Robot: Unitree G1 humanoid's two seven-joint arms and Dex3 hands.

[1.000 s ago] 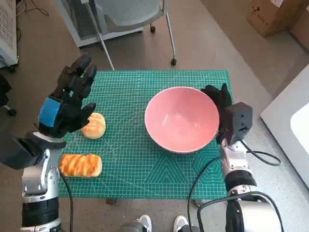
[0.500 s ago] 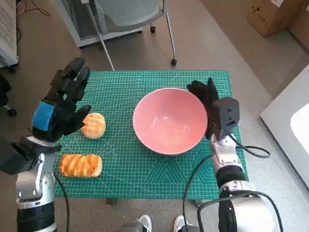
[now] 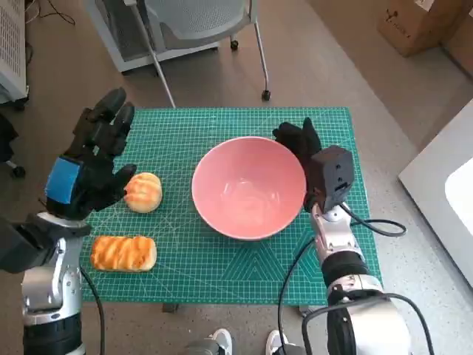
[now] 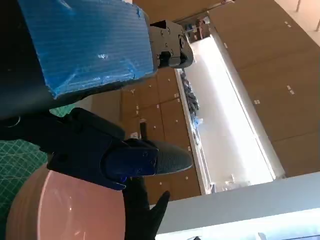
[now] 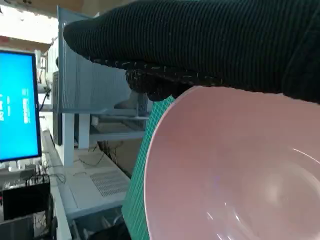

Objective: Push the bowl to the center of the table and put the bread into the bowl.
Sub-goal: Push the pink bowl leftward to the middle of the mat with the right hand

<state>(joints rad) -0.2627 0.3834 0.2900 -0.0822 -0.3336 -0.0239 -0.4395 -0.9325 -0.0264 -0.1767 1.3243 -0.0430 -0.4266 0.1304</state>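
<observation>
A large pink bowl (image 3: 247, 187) stands empty near the middle of the green cutting mat (image 3: 185, 259). My right hand (image 3: 299, 140), in its black glove, presses against the bowl's far right rim (image 5: 150, 165). A round bun (image 3: 143, 191) lies left of the bowl. A long striped loaf (image 3: 123, 253) sits nearer the front left corner. My left hand (image 3: 92, 163) hovers open above the mat's left edge, just beside the bun, fingers spread and holding nothing. The left wrist view catches the bowl (image 4: 60, 210) beneath those black fingers (image 4: 135, 160).
A chair's legs (image 3: 262, 66) and a grey cabinet base (image 3: 140, 44) stand on the floor behind the table. A cardboard box (image 3: 421, 22) sits at the far right. A white panel (image 3: 451, 192) lies right of the table. A monitor (image 5: 17, 105) glows in the right wrist view.
My right hand has pushed the bowl leftward toward the mat's middle. My left hand drew slightly back to the left. Both breads stayed put.
</observation>
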